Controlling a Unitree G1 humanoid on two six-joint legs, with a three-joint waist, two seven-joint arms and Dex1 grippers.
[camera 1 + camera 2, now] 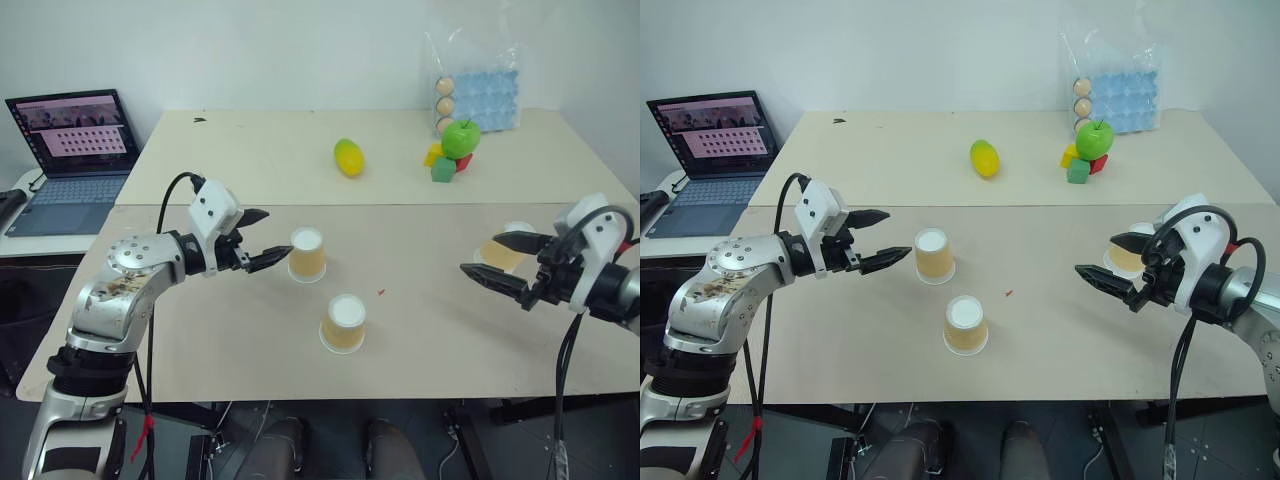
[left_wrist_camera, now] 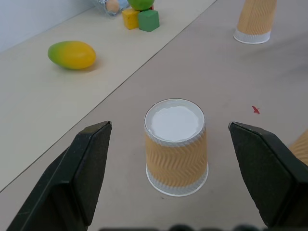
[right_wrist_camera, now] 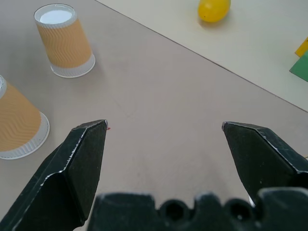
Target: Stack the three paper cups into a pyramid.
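Cups (image 1: pixel 307 254) stand apart mid-table; left gripper (image 1: pixel 258 240) and right gripper (image 1: pixel 505 260) gape wide, empty.

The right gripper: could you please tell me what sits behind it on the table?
A third paper cup stands behind the open right gripper. Its fingers cover the cup's lower part, so its base is hidden.

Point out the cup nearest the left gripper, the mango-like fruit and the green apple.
cup nearest the left gripper (image 1: pixel 307 257): left eye view, on its tan side wall.
mango-like fruit (image 1: pixel 349 157): left eye view, on the middle of its yellow skin.
green apple (image 1: pixel 461 138): left eye view, on its front face.
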